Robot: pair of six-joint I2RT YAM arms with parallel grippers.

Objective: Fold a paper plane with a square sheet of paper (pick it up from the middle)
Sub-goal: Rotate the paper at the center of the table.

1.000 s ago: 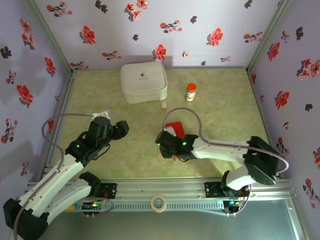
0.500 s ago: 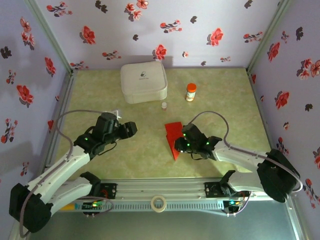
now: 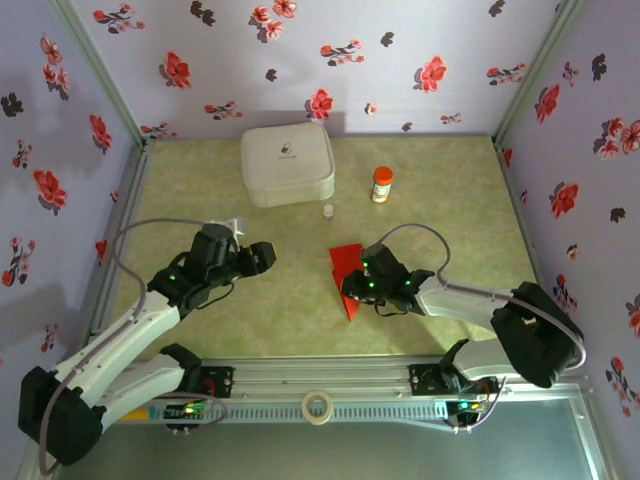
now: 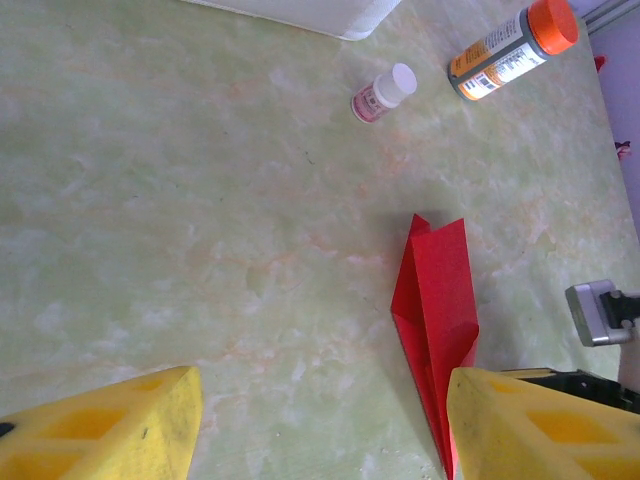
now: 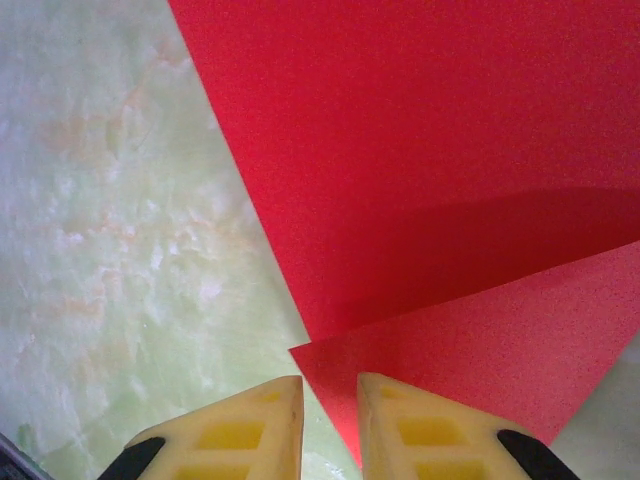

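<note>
The square sheet of paper is creased into a narrow red dart, the paper plane [image 3: 346, 268], lying flat mid-table with its point toward the near edge. The left wrist view shows its centre fold [image 4: 437, 300]. My right gripper [image 3: 353, 291] hovers low at its right side near the tip. Its yellow fingers [image 5: 250, 420] stand a narrow gap apart, and the edge of a red flap [image 5: 470, 330] runs into that gap. My left gripper [image 3: 263, 257] sits left of the plane, apart from it, and is wide open [image 4: 320, 420] over bare table.
A white rounded case [image 3: 287, 163] stands at the back. An orange-capped bottle [image 3: 381, 184] and a small white-capped vial [image 3: 328, 211] stand behind the plane, both also in the left wrist view, bottle [image 4: 510, 48] and vial [image 4: 382, 93]. A tape roll [image 3: 318, 405] lies on the front rail.
My right gripper swung from over the paper to its right side and its jaws narrowed, uncovering the red dart. The left gripper moved right, toward the paper.
</note>
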